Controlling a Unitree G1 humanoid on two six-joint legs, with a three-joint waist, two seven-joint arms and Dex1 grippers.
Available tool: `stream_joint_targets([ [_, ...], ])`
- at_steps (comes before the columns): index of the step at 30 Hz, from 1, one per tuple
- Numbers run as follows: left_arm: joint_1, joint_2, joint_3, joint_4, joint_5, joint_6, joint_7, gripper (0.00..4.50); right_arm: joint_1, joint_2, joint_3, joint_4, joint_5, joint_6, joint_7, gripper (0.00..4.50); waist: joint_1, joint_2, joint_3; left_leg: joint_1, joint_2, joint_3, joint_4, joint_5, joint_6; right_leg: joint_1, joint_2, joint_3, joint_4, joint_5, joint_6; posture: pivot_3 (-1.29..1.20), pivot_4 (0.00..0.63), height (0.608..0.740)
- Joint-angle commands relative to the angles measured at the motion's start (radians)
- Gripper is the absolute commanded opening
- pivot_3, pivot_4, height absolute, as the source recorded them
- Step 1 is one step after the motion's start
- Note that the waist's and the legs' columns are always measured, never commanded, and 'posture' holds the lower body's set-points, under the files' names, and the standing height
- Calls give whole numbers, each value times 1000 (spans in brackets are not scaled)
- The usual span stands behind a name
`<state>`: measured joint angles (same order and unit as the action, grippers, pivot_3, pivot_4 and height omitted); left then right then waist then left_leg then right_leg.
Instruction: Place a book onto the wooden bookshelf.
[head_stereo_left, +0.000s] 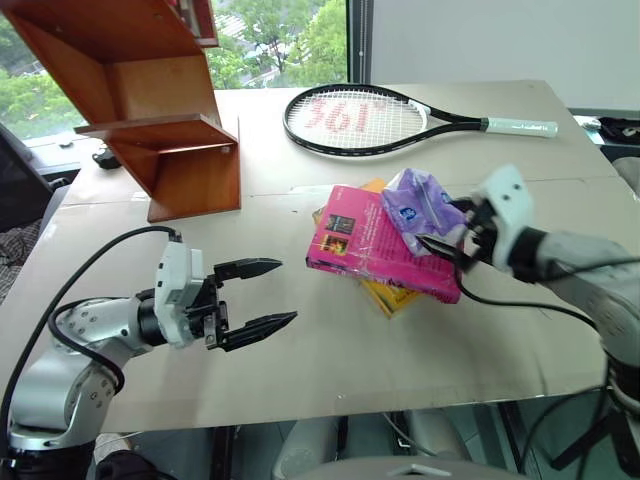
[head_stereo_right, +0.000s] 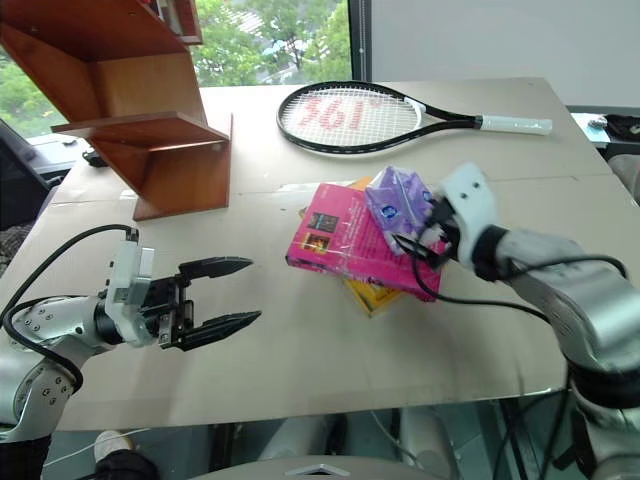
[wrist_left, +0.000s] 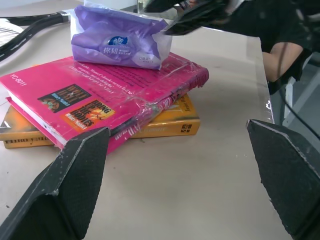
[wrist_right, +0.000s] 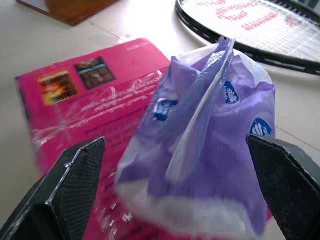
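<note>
The book (head_stereo_left: 362, 243) is a thick magenta-pink paperback lying flat at the table's middle, on top of a yellow-orange book (head_stereo_left: 392, 298). A purple tissue pack (head_stereo_left: 418, 205) rests on the pink book's far right end. My right gripper (wrist_right: 175, 142) reaches in from the right and stands open, its fingers spread to either side of the pack. My left gripper (head_stereo_left: 288, 291) hovers above the table to the left of the books, open and empty, pointing at them. The wooden bookshelf (head_stereo_left: 150, 100) stands at the table's far left corner.
A black tennis racket (head_stereo_left: 360, 118) with red lettering on its strings lies at the back of the table, its white handle pointing right. The table's front edge (head_stereo_left: 330, 408) runs close below my left gripper. A window is behind the bookshelf.
</note>
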<state>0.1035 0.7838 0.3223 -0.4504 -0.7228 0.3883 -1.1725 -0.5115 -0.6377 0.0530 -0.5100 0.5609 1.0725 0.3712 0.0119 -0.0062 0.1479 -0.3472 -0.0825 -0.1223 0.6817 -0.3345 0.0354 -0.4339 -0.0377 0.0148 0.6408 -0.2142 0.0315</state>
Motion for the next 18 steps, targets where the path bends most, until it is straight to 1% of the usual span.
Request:
stream_joint_targets([
  [1,13,15,47,-26,-23,-19,-11,4500,-58,17,69,112,-92,-5,-30,3930,2,0,0,0,0,0,-1,0,0,-1,0,0,0,0,0,0,150,740],
  [2,17,16,51,-27,-22,-21,-11,4500,-64,18,77,126,-104,-11,-26,3654,3,0,0,-1,0,0,-1,0,0,-1,0,0,-1,0,0,0,150,740],
  [5,31,15,66,-30,-19,-28,-10,4500,-69,22,75,129,-117,-12,-15,2281,2,0,0,-2,0,0,-3,0,0,-3,0,0,-2,0,0,0,150,740],
  [6,33,14,68,-32,-19,-30,-7,4500,-69,23,67,125,-116,-9,-13,1735,0,0,0,-2,0,0,-3,0,0,-3,0,0,-2,0,0,0,150,740],
  [7,34,11,68,-36,-20,-31,-3,4500,-66,25,49,117,-111,-2,-14,1230,0,0,0,-2,0,0,-3,0,0,-3,0,0,-2,0,0,0,150,740],
  [8,35,9,66,-39,-20,-32,1,4500,-62,27,24,107,-103,10,-17,913,0,0,0,-2,0,0,-3,0,0,-4,0,0,-1,0,0,0,150,740],
  [9,32,6,62,-41,-19,-34,5,4500,-55,25,-8,95,-94,21,-21,351,0,0,0,-2,0,0,-3,0,0,-3,0,0,-1,0,0,0,150,740],
  [10,33,4,60,-43,-19,-36,8,4500,-47,23,-30,84,-88,31,-24,54,2,0,0,-2,0,0,-3,0,0,-4,0,0,-1,0,0,0,150,740],
  [12,27,1,55,-48,-25,-36,14,4500,-13,19,-116,57,-80,33,-37,54,4,0,0,-2,0,0,-3,0,0,-4,0,0,-1,0,0,0,150,740],
  [15,13,2,44,-55,-37,-30,19,4500,65,0,-283,44,-102,40,-82,54,5,0,0,-3,0,0,-3,0,0,-4,0,0,-1,0,0,0,150,740],
  [18,-22,2,15,-70,-63,-7,29,4500,211,-72,-359,53,-157,-39,-55,54,8,0,0,-5,-1,0,-3,0,0,-5,0,0,-1,0,0,0,150,740],
])
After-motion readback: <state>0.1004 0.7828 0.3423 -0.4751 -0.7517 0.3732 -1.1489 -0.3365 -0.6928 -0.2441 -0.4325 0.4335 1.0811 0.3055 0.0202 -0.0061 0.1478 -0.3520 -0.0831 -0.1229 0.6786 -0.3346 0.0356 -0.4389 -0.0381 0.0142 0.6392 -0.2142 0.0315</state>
